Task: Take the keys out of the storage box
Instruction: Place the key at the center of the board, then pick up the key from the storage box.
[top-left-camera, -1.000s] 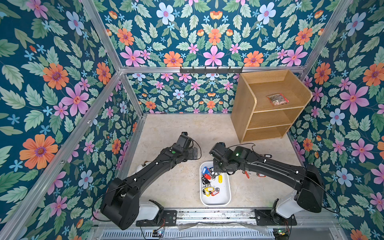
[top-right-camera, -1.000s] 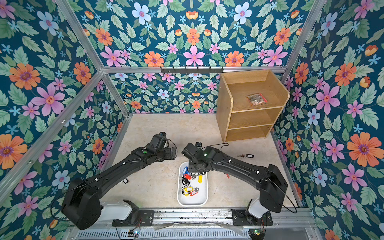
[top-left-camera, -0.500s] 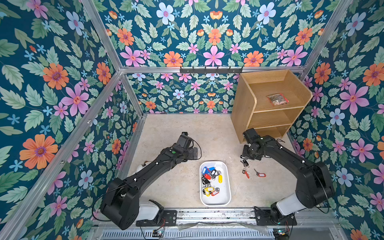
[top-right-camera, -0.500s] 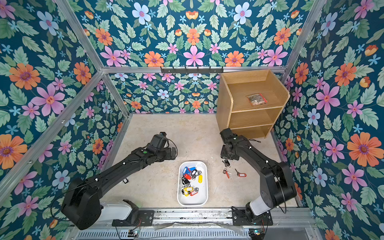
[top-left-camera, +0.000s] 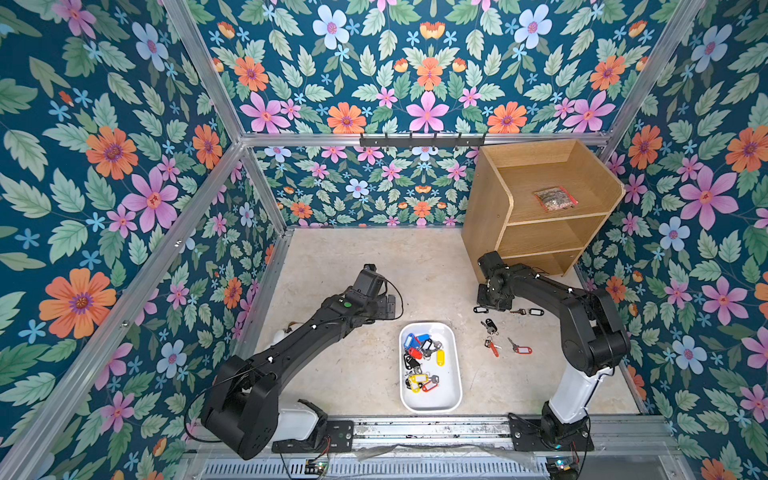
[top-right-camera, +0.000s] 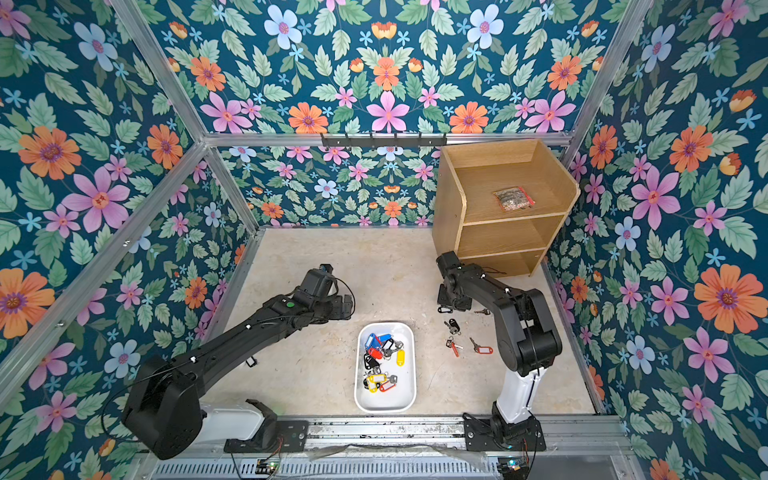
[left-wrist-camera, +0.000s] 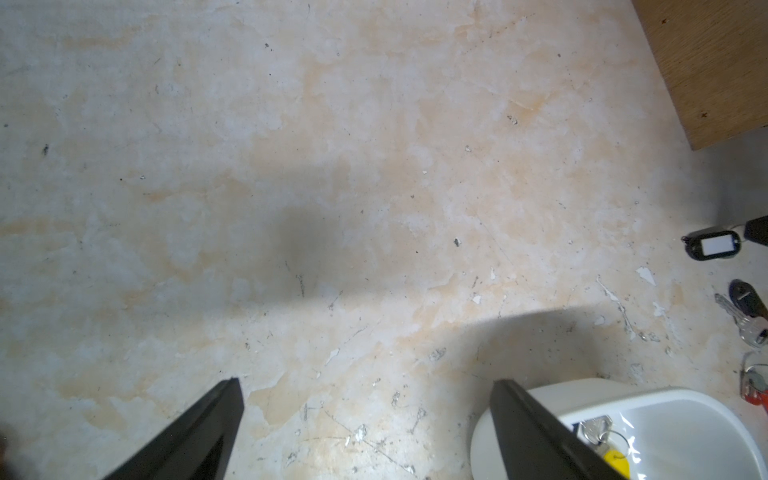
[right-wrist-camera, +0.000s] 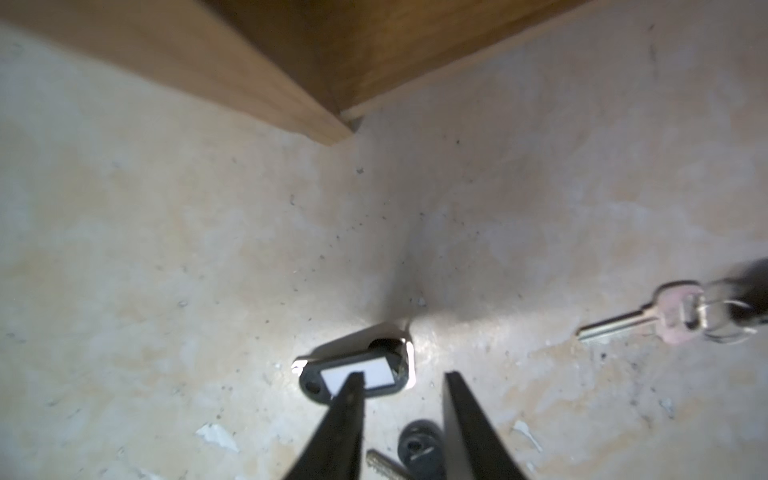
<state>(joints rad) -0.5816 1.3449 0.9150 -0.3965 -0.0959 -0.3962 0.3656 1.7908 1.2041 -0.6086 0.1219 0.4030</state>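
Right hand (right-wrist-camera: 403, 376), shut over the box (top-left-camera: 434, 400) a second ago, is parting near the shelf (right-wrist-camera: 291, 83); we are seeing its black-tagged key (right-wrist-camera: 376, 374) lying free on the tabletop (right-wrist-camera: 166, 270). Many keys (top-left-camera: 422, 359) are sitting in the box.

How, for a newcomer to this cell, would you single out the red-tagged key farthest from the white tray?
Find the white storage box near the front rail; loose keys lie on the table between it and the right arm. Among them, the red-tagged key is outermost, nearest that arm's base; the other red tag lies closer to the box.
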